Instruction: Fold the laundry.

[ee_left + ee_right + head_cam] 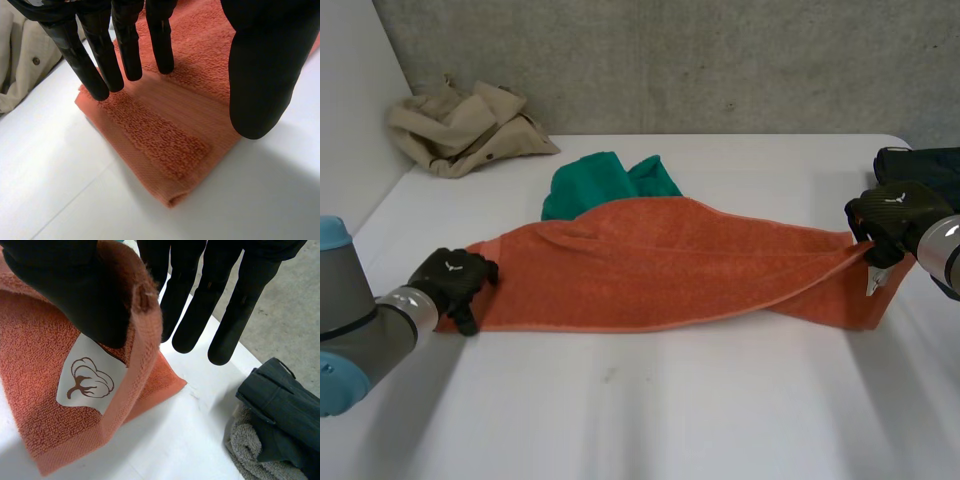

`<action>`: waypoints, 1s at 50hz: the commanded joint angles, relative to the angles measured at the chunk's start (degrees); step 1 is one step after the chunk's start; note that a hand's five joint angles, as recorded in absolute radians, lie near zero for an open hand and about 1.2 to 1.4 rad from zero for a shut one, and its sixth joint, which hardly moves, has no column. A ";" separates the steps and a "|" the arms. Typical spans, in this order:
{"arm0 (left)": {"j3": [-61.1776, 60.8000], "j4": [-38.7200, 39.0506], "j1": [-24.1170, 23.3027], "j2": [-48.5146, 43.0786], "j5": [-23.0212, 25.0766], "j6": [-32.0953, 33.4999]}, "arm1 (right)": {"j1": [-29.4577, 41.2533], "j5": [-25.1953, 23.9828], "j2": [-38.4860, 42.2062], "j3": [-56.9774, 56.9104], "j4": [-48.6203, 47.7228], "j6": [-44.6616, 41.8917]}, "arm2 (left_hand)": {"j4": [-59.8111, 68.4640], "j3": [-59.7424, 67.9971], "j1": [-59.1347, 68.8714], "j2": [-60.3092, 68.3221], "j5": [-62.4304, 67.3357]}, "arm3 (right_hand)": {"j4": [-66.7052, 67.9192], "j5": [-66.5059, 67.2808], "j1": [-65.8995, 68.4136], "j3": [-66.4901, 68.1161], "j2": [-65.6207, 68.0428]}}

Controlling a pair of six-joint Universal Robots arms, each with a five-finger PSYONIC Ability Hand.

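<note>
An orange towel (660,270) lies folded lengthwise across the middle of the table. My left hand (450,275) is at its left end, open, with straight fingers (100,55) over the towel's corner (165,135) and the thumb spread apart. My right hand (890,215) is at the right end, where its thumb (65,285) pinches the towel's hem (35,365) against the fingers and holds that corner a little off the table. A white label (87,377) with a cotton print hangs under the thumb.
A green cloth (605,180) lies just behind the towel, partly under it. A beige garment (465,125) is crumpled at the back left corner. Dark folded clothes (280,410) and a grey towel (250,450) sit at the right edge beside my right hand.
</note>
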 commanded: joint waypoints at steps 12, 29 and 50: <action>4.67 2.02 -0.80 -4.28 -1.43 2.04 | 0.42 -0.62 -0.26 2.07 -0.82 -0.15 | 11.26 11.59 12.52 11.66 11.22 | 11.42 13.75 15.09 11.77 12.64; 9.42 5.01 -2.38 -6.65 -2.66 1.07 | 0.42 -0.62 -0.26 3.04 -1.17 -0.15 | 27.55 27.88 28.82 27.96 27.51 | 11.42 13.75 15.09 11.77 12.64; -0.51 -12.36 1.92 26.35 2.86 -7.71 | -5.90 -1.67 -12.02 -4.50 16.72 -6.55 | 51.95 52.28 53.22 52.35 51.91 | 11.42 13.75 15.09 11.77 12.64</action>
